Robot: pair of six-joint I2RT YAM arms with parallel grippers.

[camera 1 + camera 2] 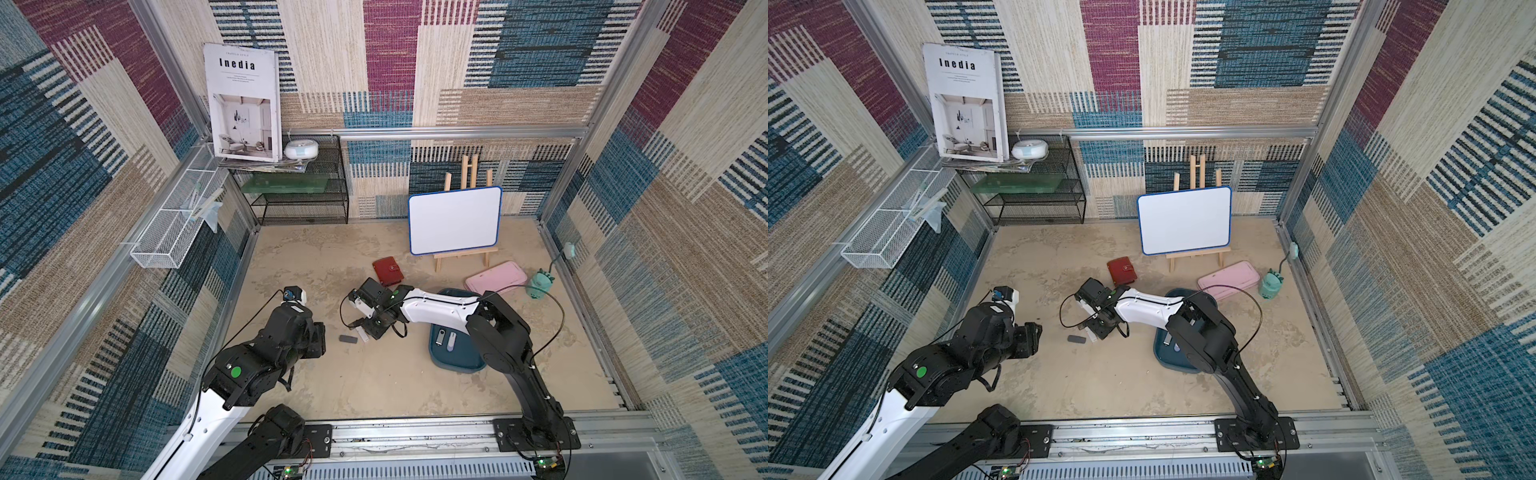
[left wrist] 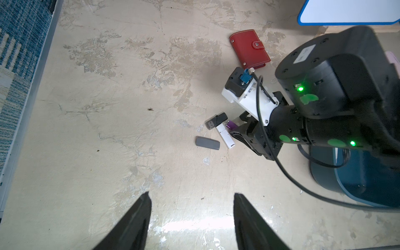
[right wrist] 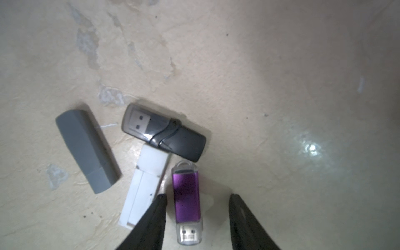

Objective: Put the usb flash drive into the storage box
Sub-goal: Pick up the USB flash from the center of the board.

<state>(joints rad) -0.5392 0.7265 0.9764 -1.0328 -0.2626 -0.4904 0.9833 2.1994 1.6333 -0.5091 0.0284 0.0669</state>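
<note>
Several usb flash drives lie clustered on the table: a purple one (image 3: 186, 194), a black one (image 3: 164, 132), a white one (image 3: 145, 188) and a grey one (image 3: 86, 149). My right gripper (image 3: 197, 197) is open and low over the table. The purple drive lies between its fingers, close to one and apart from the other. The storage box (image 1: 455, 359), a dark teal tray, sits to the right under the right arm, with two drives (image 1: 441, 336) inside. My left gripper (image 2: 191, 194) hangs open over bare table, nothing between its fingers, left of the cluster.
A red wallet (image 1: 387, 271) lies just behind the right wrist. A pink case (image 1: 495, 279) and a green toy (image 1: 540, 284) sit at the right. A whiteboard on an easel (image 1: 455, 220) and a black mesh shelf (image 1: 303, 199) stand at the back.
</note>
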